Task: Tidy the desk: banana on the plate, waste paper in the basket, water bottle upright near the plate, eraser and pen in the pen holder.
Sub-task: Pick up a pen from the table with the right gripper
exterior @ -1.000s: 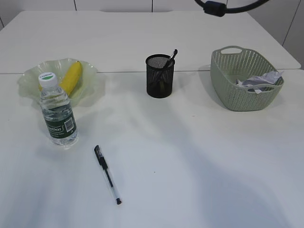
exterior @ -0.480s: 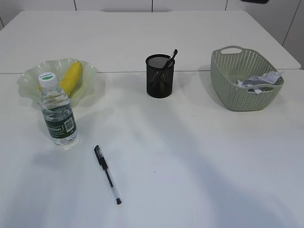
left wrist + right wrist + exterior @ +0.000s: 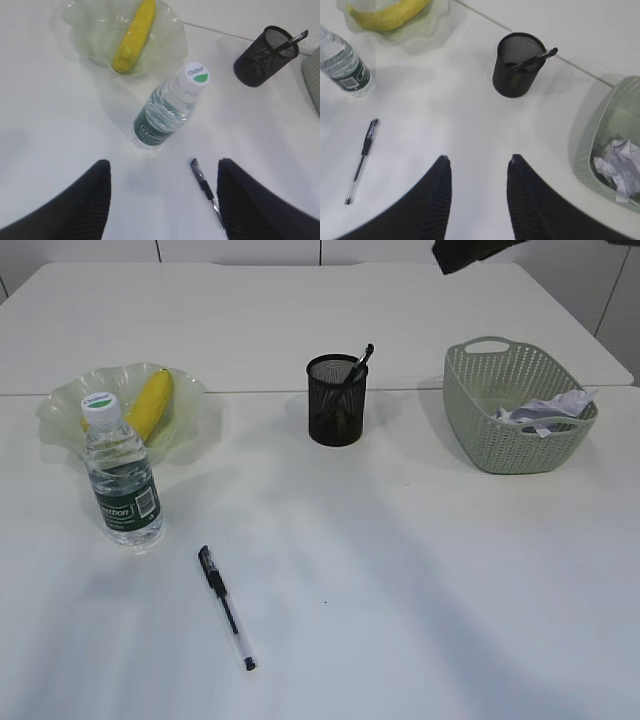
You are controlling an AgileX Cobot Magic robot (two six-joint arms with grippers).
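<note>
1. The white surface carries all the things; both arms are high above it.
2. The green basket stands at the back right; crumpled waste paper lies inside it.
3. The pale plate is at the back left; the banana lies on it.
4. The water bottle stands upright just in front of the plate.
5. The black pen holder stands in the middle; one dark pen sticks out of it; I cannot tell if the eraser is inside.
6. A second pen lies flat on the surface, near the bottle.
7. The left gripper is spread wide and holds nothing; the right gripper is also parted, less wide, and empty.
</note>
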